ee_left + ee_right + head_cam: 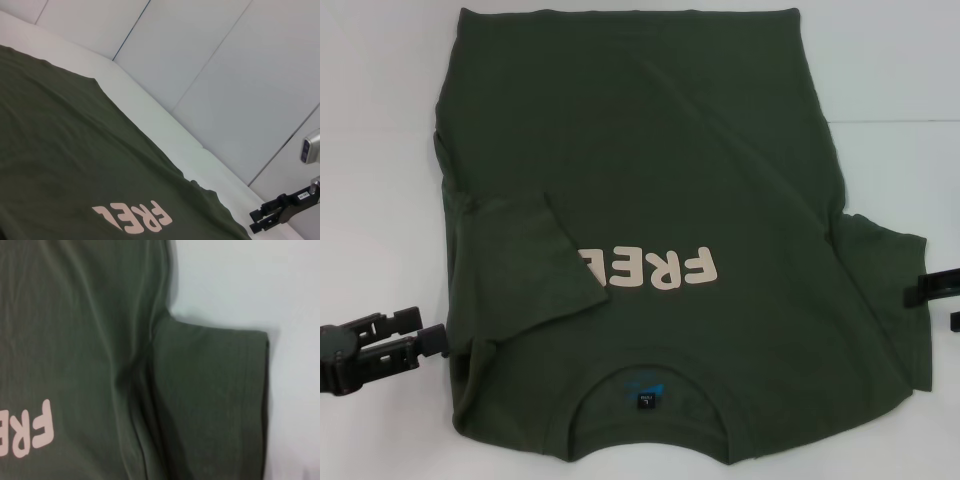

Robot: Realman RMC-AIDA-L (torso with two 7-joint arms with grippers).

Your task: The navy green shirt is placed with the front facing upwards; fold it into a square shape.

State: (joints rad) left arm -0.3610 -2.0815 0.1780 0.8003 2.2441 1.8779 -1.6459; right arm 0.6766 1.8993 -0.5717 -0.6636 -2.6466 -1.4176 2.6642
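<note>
Lying flat on the white table (pixel 380 120), the navy green shirt (pixel 660 150) has its front up and its collar (pixel 650 375) at the near edge, closest to the robot, with a small blue neck label (pixel 647 392) showing inside it. The left sleeve (pixel 525 265) is folded inward over the chest, so that it covers the end of the pale lettering (pixel 655 268) (only "FRE" and part of one more letter can be read). The right sleeve (pixel 215 400) is spread flat on the table, out to the side. The left gripper (pixel 438 340) sits low at the shirt's left edge, just beside the folded sleeve, with its dark fingers apart; they pinch no cloth. The right gripper (pixel 932 288) is at the right edge of the head view, right by the spread sleeve. From the left wrist view its two black fingers (pixel 262 214) stand apart, nothing between them.
</note>
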